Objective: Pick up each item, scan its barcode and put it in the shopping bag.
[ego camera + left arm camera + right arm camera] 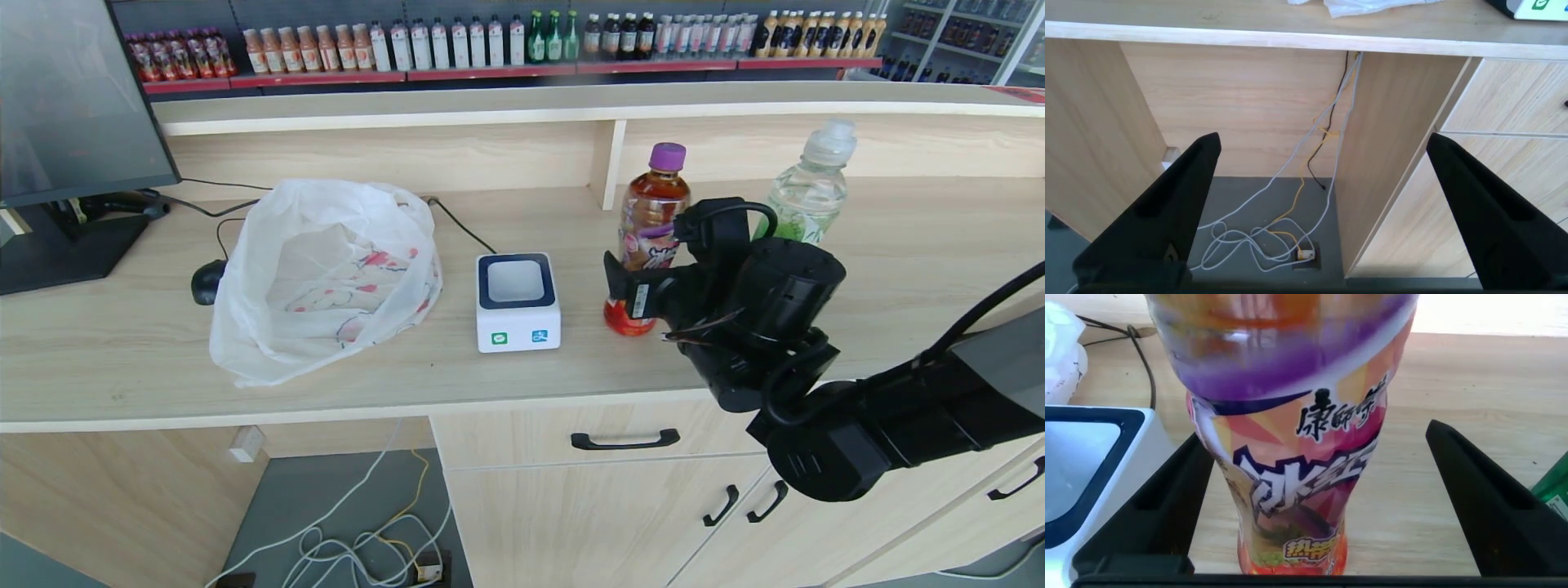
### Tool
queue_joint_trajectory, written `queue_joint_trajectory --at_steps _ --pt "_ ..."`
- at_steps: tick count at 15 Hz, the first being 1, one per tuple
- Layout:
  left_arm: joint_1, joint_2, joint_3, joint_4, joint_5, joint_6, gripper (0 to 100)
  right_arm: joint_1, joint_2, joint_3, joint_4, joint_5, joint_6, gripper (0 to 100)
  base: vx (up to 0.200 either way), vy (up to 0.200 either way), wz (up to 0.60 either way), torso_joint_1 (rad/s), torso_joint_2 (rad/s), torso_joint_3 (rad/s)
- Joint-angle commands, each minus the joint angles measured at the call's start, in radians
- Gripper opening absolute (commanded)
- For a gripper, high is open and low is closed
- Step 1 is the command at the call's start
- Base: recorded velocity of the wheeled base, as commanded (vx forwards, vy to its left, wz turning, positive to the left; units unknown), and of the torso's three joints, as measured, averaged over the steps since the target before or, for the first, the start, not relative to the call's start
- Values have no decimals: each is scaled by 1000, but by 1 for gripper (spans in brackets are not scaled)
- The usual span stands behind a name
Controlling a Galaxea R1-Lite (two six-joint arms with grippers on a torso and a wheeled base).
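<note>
Right gripper (1310, 502) at the tea bottle (653, 220), which stood upright on the table (122, 351) just beside the white scanner (518, 300). A clear bottle (808, 192) stood to the right of it and the open shopping bag (326, 278) lay beyond the scanner. The jaws stood apart, one on each side of the bottle's labelled body, not yet closed on it. The left gripper (1315, 220) hung in front of the table edge, facing the cables (1266, 237), its jaws also apart. The bottle looked full, so probably fairly heavy. Its thin plastic wall would likely give under pressure and its glossy label may be slippery. A firm hold at mid-body, below the shoulder, seemed best, leaving the barcode uncovered for scanning.
</note>
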Motion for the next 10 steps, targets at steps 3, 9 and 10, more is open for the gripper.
queue_joint_trajectory --at_steps 3,9,10 --pt "0 0 0 0 2 0 100 -4 13 -28 0 0 0 100 0 0 0 0 0 0" --pt "0 0 0 0 0 0 100 -5 41 -67 0 0 2 100 0 0 0 0 0 0" --pt "0 0 0 0 0 0 100 -5 45 -76 0 0 2 100 0 0 0 0 0 0"
